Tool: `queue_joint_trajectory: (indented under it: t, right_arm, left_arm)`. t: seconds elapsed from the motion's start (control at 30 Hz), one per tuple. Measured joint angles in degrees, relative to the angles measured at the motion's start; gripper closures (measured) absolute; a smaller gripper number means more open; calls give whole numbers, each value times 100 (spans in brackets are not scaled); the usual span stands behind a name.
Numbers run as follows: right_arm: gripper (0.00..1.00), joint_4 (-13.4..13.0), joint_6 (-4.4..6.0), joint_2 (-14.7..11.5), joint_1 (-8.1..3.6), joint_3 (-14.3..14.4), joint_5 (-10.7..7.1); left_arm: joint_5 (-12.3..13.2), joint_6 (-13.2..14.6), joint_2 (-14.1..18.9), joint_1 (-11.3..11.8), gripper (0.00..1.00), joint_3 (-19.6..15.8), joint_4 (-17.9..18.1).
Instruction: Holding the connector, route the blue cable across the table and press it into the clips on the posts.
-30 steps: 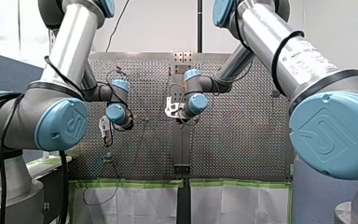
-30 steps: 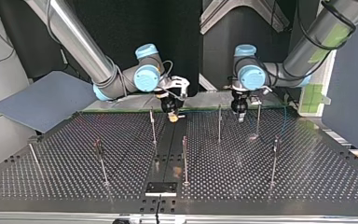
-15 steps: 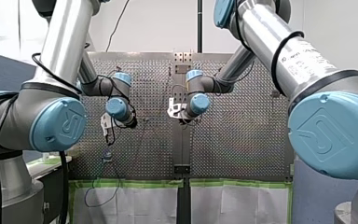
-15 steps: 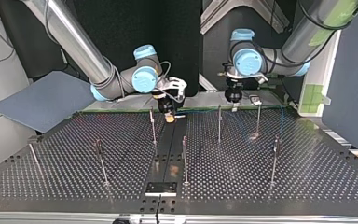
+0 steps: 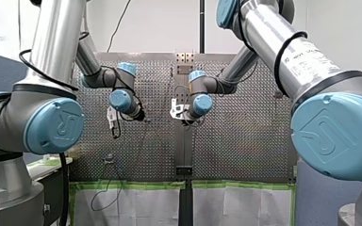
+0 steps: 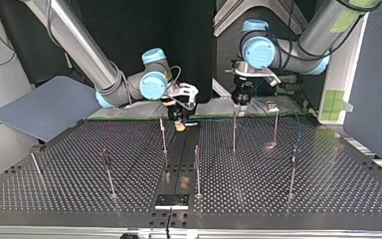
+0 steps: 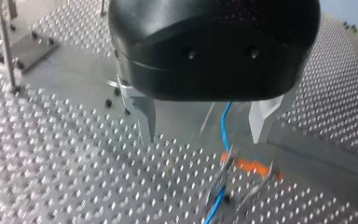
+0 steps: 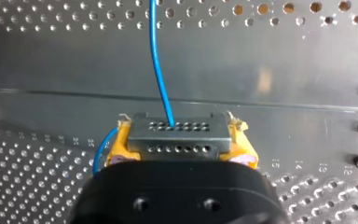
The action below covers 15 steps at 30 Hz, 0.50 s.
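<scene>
Progress is judged early. The connector (image 8: 177,137) sits clamped in my right pincer (image 8: 179,142), yellow pads closed tight on both its sides, low over the centre strip of the tabletop (image 6: 278,199) at its far edge in the top view. The blue cable (image 8: 158,60) leaves the connector's upper row of holes and runs away from that pincer over the plate. In the top view only a faint blue line shows along the far edge toward that view's right. In the left wrist view the cable passes down into a blurred metal fitting with an orange part (image 7: 242,170), which may be a clip. Whether the cable is seated there cannot be confirmed. The nearer posts in the top view, such as the middle one (image 6: 197,169), show no cable that I can see, so most of the routing and pressing appears left to do. My left pincer (image 7: 203,133) stands raised above that fitting with its metal fingers wide apart. The cable runs between them, no contact is visible, and it holds nothing
</scene>
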Motion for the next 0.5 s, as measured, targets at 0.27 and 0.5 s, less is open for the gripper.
queue_joint_trajectory:
  t: [0.27, 0.5]
  right_arm:
    - [100, 5, -3, 0, -28, 0, -12]
    - [100, 8, 2, 0, -34, 0, -29]
  left_arm:
    - [-231, -134, 4, -417, 1, -4, 242]
    - [-244, -171, -158, -747, 1, 184, 265]
